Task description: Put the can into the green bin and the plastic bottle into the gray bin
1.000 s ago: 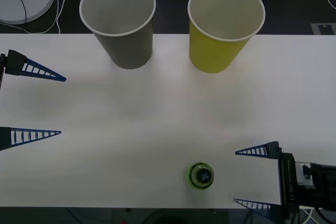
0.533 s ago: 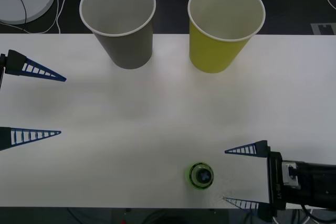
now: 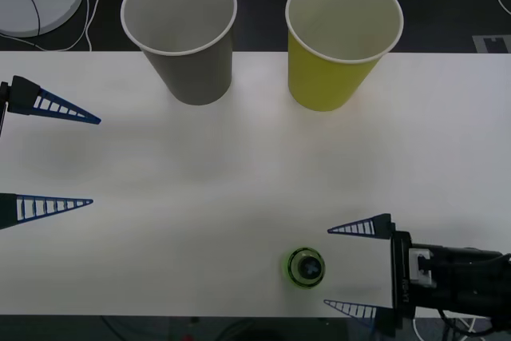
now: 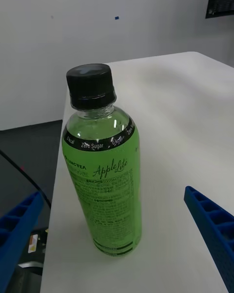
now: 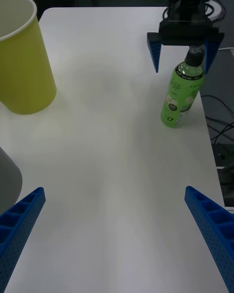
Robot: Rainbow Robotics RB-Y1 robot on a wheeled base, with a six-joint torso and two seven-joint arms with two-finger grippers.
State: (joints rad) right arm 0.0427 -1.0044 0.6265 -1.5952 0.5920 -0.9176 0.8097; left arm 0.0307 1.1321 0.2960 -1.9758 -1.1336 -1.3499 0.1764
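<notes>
Near the front edge of the white counter (image 3: 239, 181), the bottle (image 3: 306, 267) stands upright with its black cap on, and nothing is touching it. Right claw (image 3: 339, 267) sits just beside it on the robot's right, fingers spread wide apart and pointing at the bottle, tips close to it but not around it yet. From the right wrist camera the bottle (image 4: 103, 166) sits between the two blue fingers, a bit farther out than their tips, closer to one finger than the other.

Left claw (image 3: 94, 160) is parked over at the left side of the counter, also wide open, well apart from everything.

Gray bin (image 3: 181, 33) and green bin (image 3: 342, 39) stand side by side at the far edge of the counter, gray on the left, green on the right, both well away from the bottle.
</notes>
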